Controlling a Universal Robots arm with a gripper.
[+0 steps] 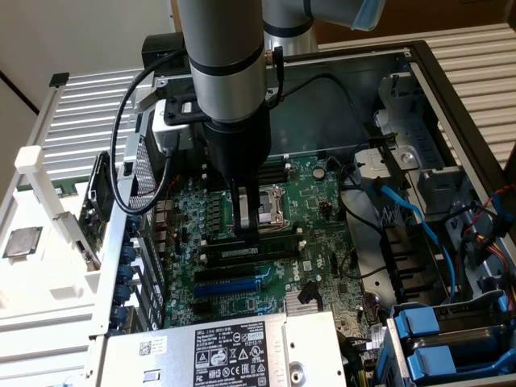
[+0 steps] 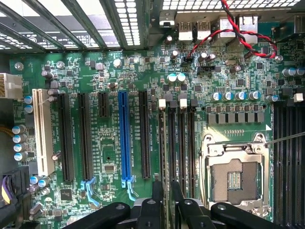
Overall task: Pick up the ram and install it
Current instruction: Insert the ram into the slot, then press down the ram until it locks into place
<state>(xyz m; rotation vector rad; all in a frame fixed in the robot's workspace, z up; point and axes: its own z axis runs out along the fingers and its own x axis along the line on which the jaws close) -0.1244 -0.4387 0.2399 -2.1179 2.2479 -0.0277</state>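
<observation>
Gripper (image 1: 249, 234) down over the motherboard (image 1: 322, 218), beside the processor socket (image 1: 270, 205). In the exterior view its fingers hang over the ram (image 1: 242, 239), a thin stick lying along the memory slots (image 1: 242, 254) next to the socket. Wrist view: fingers (image 2: 157, 195) close together over the slots (image 2: 176, 143), socket (image 2: 233, 174) open alongside; blue expansion slot (image 2: 124, 140) beyond the memory slots, away from the socket. Exterior view alone gives the power supply label (image 1: 230, 351).
</observation>
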